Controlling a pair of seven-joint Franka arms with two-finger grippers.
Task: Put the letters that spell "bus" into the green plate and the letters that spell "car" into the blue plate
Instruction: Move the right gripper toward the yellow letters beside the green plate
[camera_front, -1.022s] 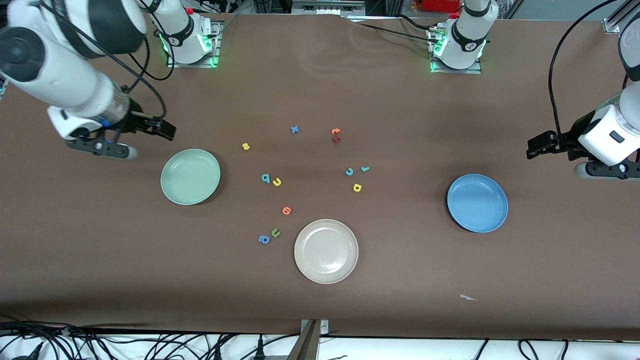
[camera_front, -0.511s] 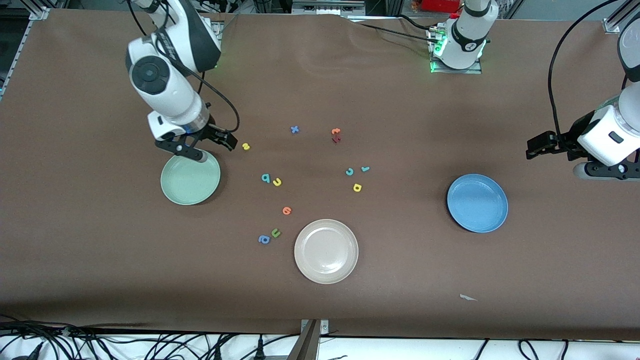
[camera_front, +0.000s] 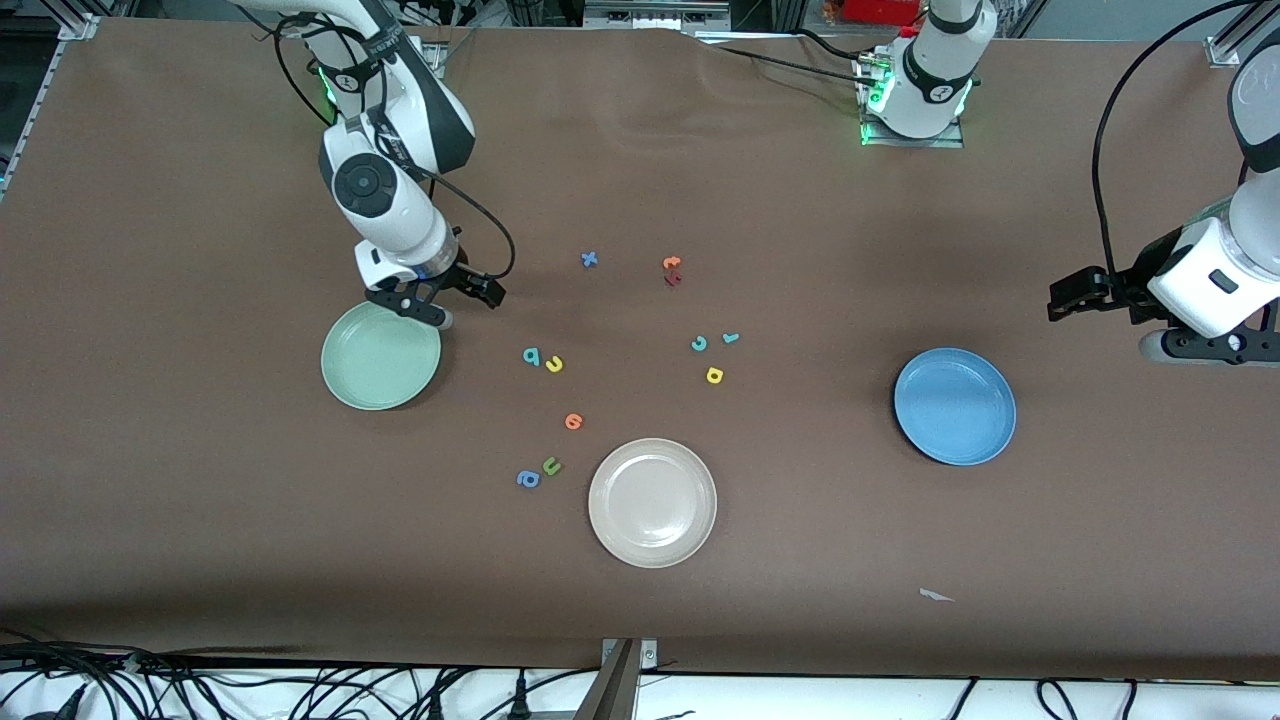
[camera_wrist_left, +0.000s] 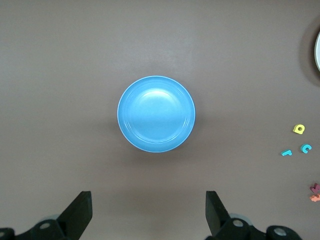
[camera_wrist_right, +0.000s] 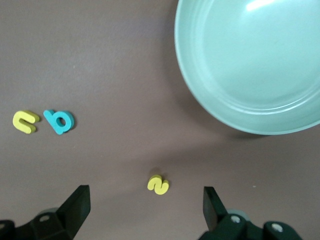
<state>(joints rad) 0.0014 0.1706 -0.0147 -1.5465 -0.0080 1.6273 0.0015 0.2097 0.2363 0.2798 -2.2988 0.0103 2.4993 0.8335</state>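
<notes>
Right gripper has swung in from the right arm's end of the table and now hangs over the bare cloth just beside the green plate, its jaws spread wide and holding nothing; in the right wrist view the small yellow s lies between the open fingers, hidden in the front view by the gripper itself. Nothing on the table has shifted. Next along, the teal b and yellow u lie side by side, with an orange letter, a green u and a blue a nearer the camera. The beige-white plate sits nearest the camera. The teal c, teal r and yellow a cluster mid-table, well apart from the blue plate. The left gripper waits, jaws fully apart and empty, over the left arm's end of the table.
</notes>
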